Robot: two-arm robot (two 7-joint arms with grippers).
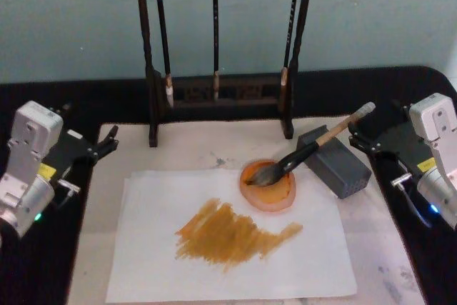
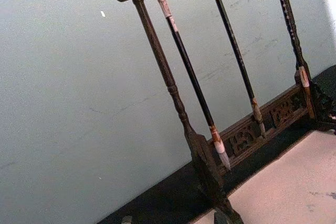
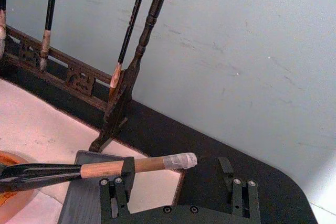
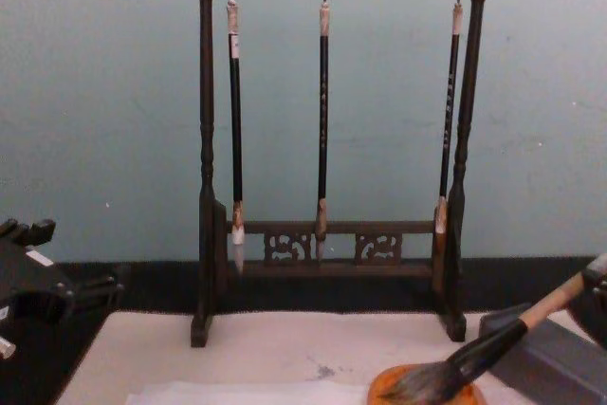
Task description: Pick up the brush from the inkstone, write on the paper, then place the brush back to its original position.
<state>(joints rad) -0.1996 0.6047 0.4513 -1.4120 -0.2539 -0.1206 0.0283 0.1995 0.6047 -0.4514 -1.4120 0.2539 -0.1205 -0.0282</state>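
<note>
Orange strokes [image 1: 228, 233] on the paper [image 1: 153, 266] are seen from the head, cut off from the chest. The brush [image 1: 314, 146] is laid in the dish [image 1: 278, 198]; left claw [image 1: 111, 141], right claw [image 1: 364, 141] spread, empty.

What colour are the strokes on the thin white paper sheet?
Brownish-orange strokes on the thin white paper; head view shows best.

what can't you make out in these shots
Chest view: bottom edge cuts off most of the thin white paper sheet.
Right wrist view: a finger of the right gripper covers part of the thick tan-handled brush; contact unclear.
Head view: markings on the thin black hanging brushes, too small.
</note>
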